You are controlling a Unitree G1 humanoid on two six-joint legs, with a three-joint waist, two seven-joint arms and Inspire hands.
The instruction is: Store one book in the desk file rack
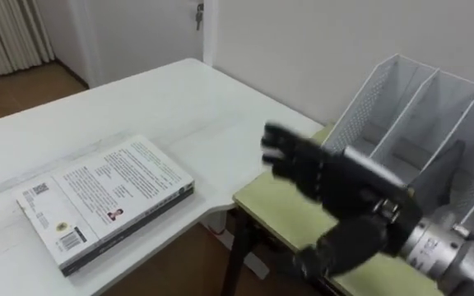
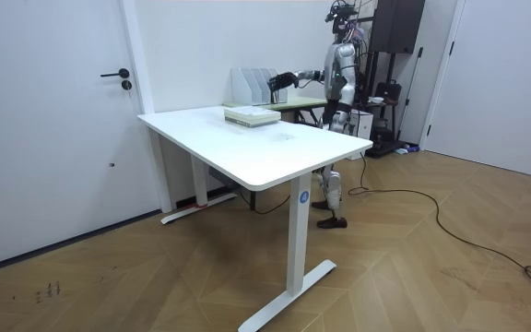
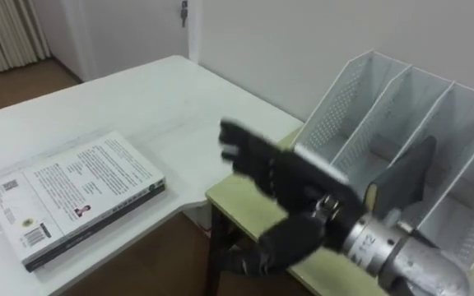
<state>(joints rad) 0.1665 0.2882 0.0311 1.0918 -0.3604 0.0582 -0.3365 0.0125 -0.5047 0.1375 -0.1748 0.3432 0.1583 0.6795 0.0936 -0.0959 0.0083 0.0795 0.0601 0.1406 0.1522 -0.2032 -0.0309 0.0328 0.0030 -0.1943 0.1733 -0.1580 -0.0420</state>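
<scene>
A white-covered book lies flat near the front edge of the white desk, and no hand touches it. The white mesh file rack stands on a low green table by the wall, to the right of the desk. My right hand reaches in from the lower right and hovers over the green table just in front of the rack. Its fingers are stretched towards the book, the thumb hangs down, and it holds nothing. In the room view I stand behind the desk with this hand held out beside the rack.
The desk's edge meets the green table, with wooden floor below. A plain wall runs behind the rack and a door stands at the back left. A dark shape sits in one rack slot behind my wrist.
</scene>
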